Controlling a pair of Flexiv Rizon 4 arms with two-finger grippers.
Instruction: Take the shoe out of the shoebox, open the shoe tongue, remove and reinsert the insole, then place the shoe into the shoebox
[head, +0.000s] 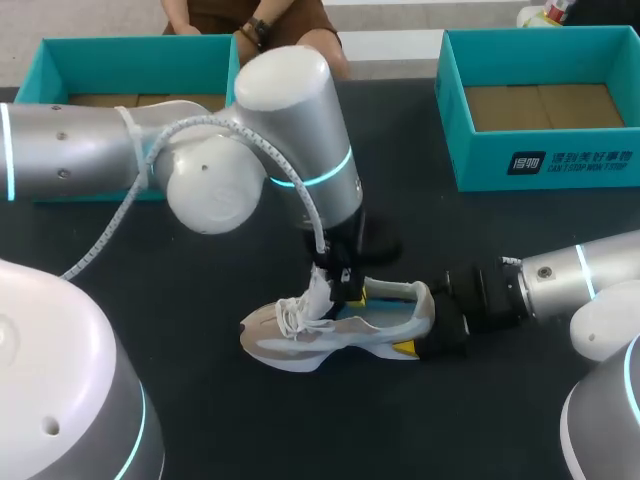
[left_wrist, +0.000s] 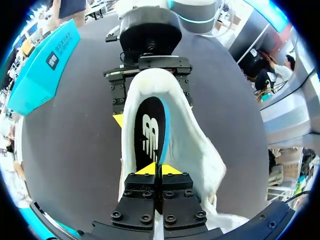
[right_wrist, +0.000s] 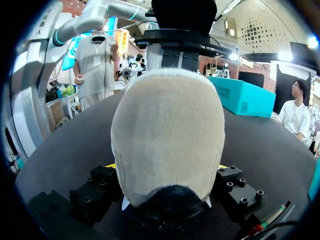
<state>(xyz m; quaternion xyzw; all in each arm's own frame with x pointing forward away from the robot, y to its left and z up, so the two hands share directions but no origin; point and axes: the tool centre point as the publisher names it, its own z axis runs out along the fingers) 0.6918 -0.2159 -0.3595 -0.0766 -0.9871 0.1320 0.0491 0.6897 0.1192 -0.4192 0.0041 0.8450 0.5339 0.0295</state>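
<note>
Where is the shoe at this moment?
In the head view the shoe lies on the table near its middle; the right gripper clamps its heel, and the left gripper is down at its opening.

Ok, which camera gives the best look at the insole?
The left wrist view: it looks straight into the shoe at the black insole. The head view shows only a blue sliver of it; in the right wrist view the heel hides it.
</note>
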